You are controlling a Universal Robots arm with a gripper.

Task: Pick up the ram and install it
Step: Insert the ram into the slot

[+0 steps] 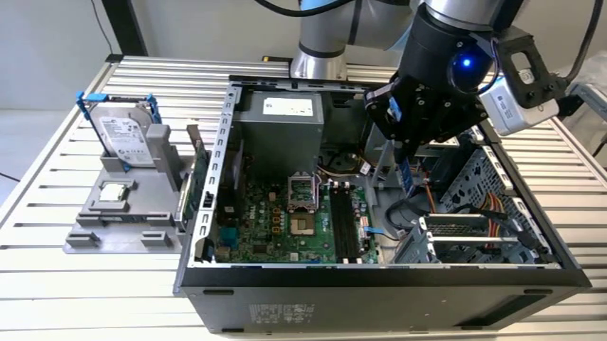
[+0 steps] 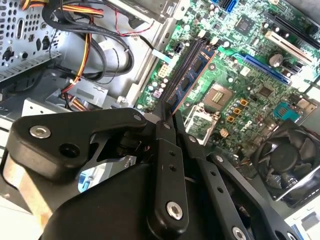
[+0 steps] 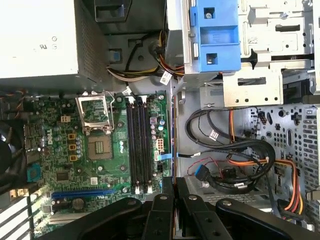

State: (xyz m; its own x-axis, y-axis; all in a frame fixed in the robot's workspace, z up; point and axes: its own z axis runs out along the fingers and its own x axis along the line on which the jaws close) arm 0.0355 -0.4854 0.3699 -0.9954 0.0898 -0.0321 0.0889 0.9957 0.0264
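— Where's the ram?
— You have it pinched upright between the clamped fingers of the gripper, hanging over the open computer case.
— Near what?
— Just beside the black memory slots on your motherboard, apart from them, toward the exterior view's right.

This is a robotics lab set up as a test bench for computer assembly. A work table of silver aluminium slats carries an open black metal desktop computer case, lying on its side with its green motherboard bare. Beside it, a grey plastic fixture holds parts ready: an upright silver hard drive in blue brackets and a small square silver-topped chip. A silver-and-blue jointed robot arm stands at the table's far edge, its black gripper clamping the ram, a thin dark circuit-board stick, over the case.
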